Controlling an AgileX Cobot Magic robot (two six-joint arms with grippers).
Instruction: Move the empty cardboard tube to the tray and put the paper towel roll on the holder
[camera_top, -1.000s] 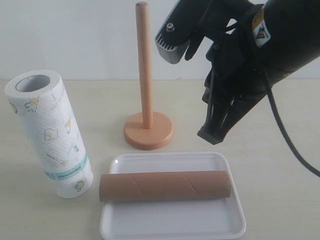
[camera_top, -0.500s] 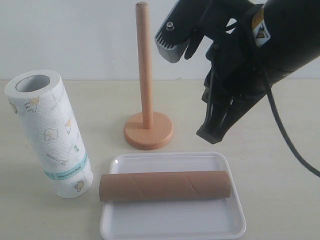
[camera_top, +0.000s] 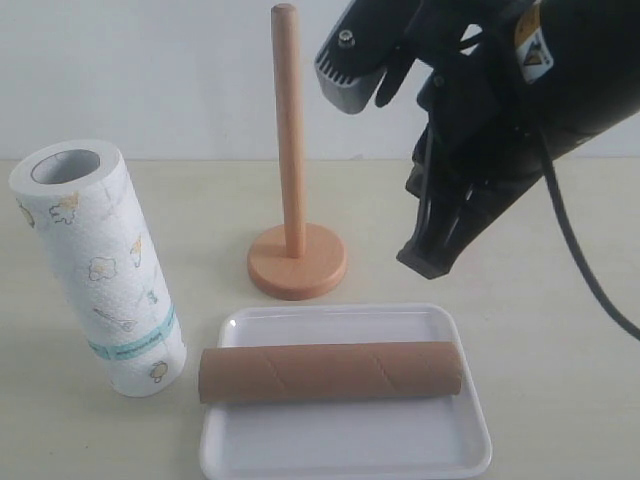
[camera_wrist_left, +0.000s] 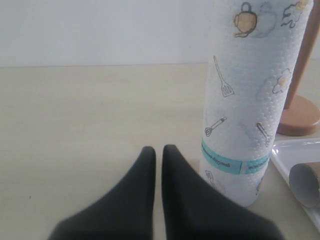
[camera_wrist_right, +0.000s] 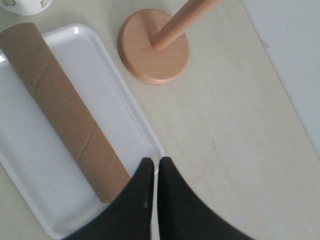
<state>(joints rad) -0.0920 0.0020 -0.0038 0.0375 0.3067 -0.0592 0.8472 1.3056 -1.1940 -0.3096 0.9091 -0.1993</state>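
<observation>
Both pinched together, empty: left tool (camera_wrist_left: 157, 149), right tool (camera_wrist_right: 156, 164) | cardboard tube (camera_top: 330, 372) across tray (camera_top: 340, 442), rim to rim

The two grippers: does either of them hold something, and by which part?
Nothing is held: the left gripper and the right gripper are both shut and empty.

Tube (camera_top: 330, 372) in tray (camera_top: 345, 445), holder (camera_top: 296, 262) behind

- Exterior cam: front-on, close, slightly raised, facing the wall (camera_top: 150, 80).
- Left wrist: table-level, right beside the paper towel roll (camera_wrist_left: 247, 100).
- Right wrist: looks down from above. All three share the holder (camera_wrist_right: 145, 65).
</observation>
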